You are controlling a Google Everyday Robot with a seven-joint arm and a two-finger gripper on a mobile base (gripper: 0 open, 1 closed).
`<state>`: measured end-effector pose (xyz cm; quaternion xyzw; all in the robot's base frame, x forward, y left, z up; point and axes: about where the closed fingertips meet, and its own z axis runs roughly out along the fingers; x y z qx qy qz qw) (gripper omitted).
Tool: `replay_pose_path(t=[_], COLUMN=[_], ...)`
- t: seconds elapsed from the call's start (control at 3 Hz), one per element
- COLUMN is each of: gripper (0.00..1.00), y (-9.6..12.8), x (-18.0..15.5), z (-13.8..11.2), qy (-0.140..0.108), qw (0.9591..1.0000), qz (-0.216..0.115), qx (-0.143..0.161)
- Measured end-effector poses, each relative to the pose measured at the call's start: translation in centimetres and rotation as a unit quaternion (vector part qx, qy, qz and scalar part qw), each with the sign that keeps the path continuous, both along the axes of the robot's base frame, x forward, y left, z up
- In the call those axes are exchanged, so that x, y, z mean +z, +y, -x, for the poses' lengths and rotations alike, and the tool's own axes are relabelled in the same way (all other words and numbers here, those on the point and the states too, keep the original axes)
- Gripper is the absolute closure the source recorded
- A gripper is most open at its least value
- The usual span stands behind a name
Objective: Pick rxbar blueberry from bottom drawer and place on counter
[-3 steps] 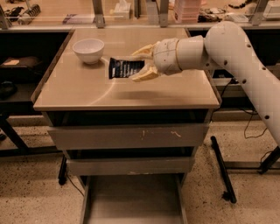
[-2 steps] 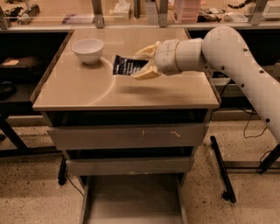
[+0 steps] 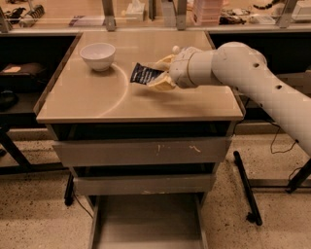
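Observation:
The rxbar blueberry (image 3: 144, 74) is a dark wrapper bar with white print, held just above the tan counter (image 3: 97, 99) near its middle. My gripper (image 3: 156, 75) is shut on the bar's right end, with the white arm reaching in from the right. The bottom drawer (image 3: 148, 221) is pulled open below the unit, and its grey floor shows nothing lying on it.
A white bowl (image 3: 97, 56) stands on the counter's back left, left of the bar. Two upper grey drawers (image 3: 141, 151) are closed. A long tan shelf (image 3: 87, 14) with clutter runs behind. Black table legs (image 3: 245, 187) stand on the right floor.
The gripper with the bar has moved a little farther back and right over the counter, and the bar sits lower, close to the surface.

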<state>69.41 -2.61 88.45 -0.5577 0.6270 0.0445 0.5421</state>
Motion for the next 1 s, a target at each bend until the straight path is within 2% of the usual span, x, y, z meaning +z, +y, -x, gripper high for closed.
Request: replay_pose_path(t=[0.33,0.67,1.0], gripper=[1.00,1.00,0.80], y=[-0.40,-0.37,-0.37], x=[-0.71,-1.14,-1.14], z=[-0.04,0.24,0.24], qy=[0.019,0.036,0.036], qw=[0.9992,0.9974,0.9974], qz=[-0.013,-0.034,-0.034], qx=[-0.034,-0.051,-0.051])
